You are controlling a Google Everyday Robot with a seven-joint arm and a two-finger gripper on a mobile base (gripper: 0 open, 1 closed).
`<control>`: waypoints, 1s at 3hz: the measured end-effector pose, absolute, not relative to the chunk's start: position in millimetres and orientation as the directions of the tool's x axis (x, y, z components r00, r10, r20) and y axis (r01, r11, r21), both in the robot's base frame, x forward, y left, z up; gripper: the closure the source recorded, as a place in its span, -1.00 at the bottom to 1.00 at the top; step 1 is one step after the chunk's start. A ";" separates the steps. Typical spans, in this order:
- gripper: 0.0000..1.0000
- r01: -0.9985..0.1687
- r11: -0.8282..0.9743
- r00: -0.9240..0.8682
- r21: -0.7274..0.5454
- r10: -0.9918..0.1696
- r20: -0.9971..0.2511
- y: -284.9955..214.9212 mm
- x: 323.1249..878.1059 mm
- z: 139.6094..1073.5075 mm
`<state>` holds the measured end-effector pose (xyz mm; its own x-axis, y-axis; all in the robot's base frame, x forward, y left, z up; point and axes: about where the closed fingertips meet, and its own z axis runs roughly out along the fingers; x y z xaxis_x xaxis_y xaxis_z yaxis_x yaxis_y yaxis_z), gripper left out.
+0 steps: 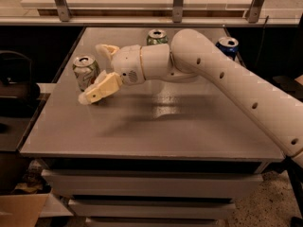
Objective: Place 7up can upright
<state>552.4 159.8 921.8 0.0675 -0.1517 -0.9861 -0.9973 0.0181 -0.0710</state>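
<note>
Camera view: on the table (156, 131), left side, the end effector (92, 73) has its fingers spread wide, gripping nothing. The 7up can (84, 71) stands upright just beside them, so I'd say the placing's basically done. The green can (156, 37) and blue can (227, 46) sit farther back, out of the way.

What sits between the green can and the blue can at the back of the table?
In the camera view, the robot's arm crosses between the green can and the blue can. Its gripper hangs open close beside the upright 7up can.
</note>
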 end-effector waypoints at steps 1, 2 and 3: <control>-1.00 -0.998 -0.014 0.058 -0.057 -0.180 -0.982 157.5 548.3 916.8; -1.00 -0.998 -0.015 0.058 -0.056 -0.181 -0.982 157.4 548.1 916.6; -1.00 -0.998 -0.034 0.058 -0.052 -0.184 -0.981 158.5 545.4 914.3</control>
